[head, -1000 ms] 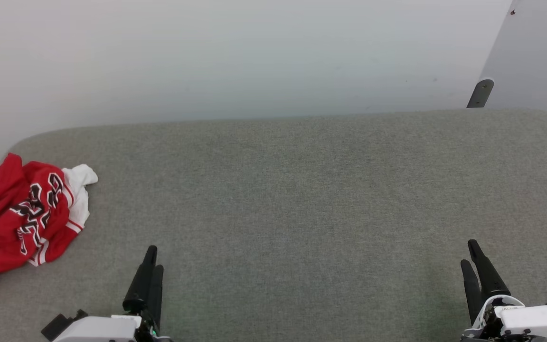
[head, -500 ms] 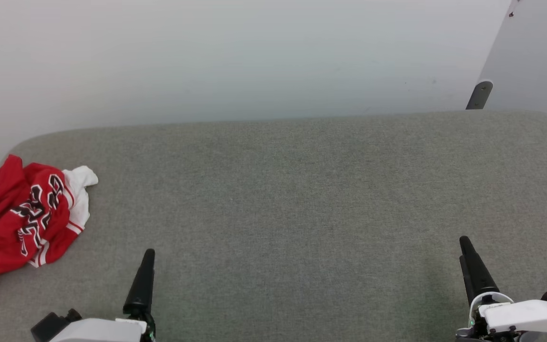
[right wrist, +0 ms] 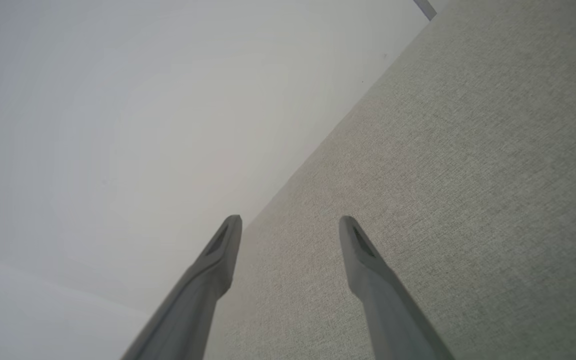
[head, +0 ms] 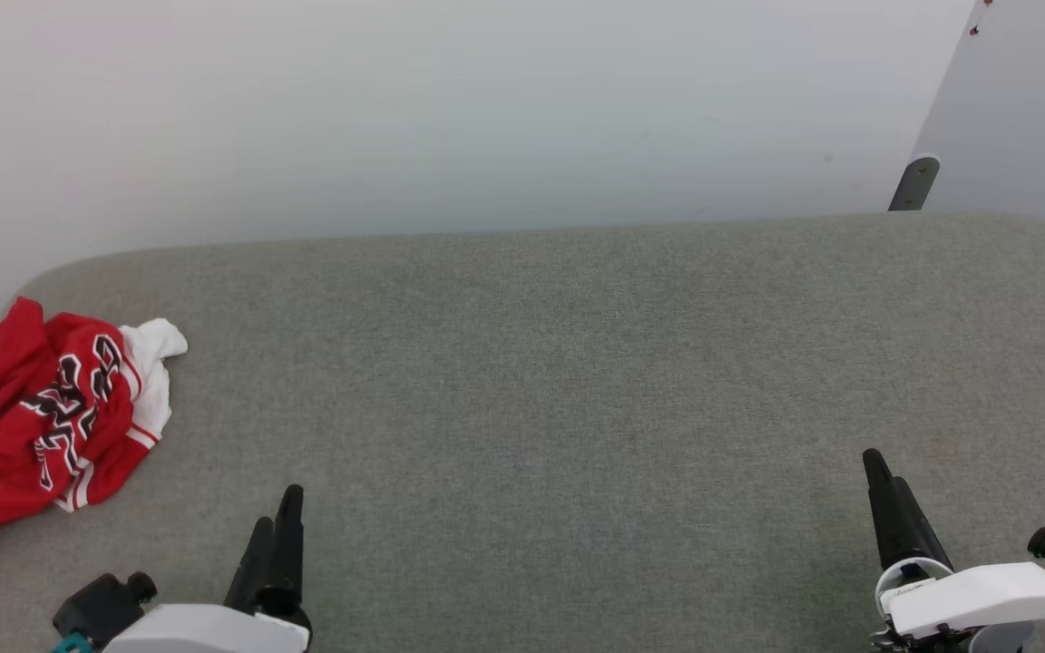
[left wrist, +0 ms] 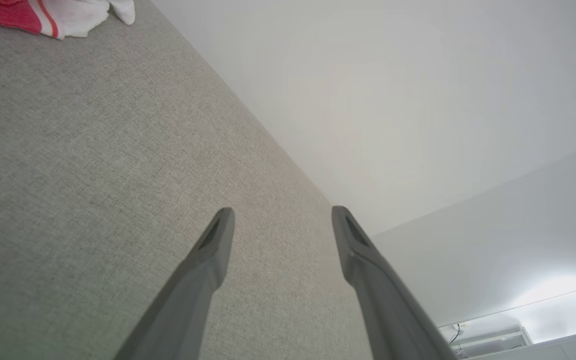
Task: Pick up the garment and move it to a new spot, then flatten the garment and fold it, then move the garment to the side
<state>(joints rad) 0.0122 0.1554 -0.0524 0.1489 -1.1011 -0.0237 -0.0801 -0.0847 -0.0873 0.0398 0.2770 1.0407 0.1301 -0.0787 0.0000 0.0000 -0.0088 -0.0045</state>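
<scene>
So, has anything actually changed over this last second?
Barely. The right hand crept a little leftward and forward, and the left hand drew back slightly, both twisting at the wrist. Nothing was grasped or released; both stay open. The crumpled red-and-white jersey lies untouched at the left end of the grey padded surface.

Lighting bright, even and diffuse in all views. Head view sharp; wall [head: 486, 109] slightly paler toward 9 o'clock. Shadows on the grey fabric surface [head: 577, 363] faint, soft-edged. Left wrist view: glare patch at 4 o'clock; left gripper [left wrist: 283, 212] slightly soft at 6 o'clock. Wrist views show wide-angle slant.
</scene>
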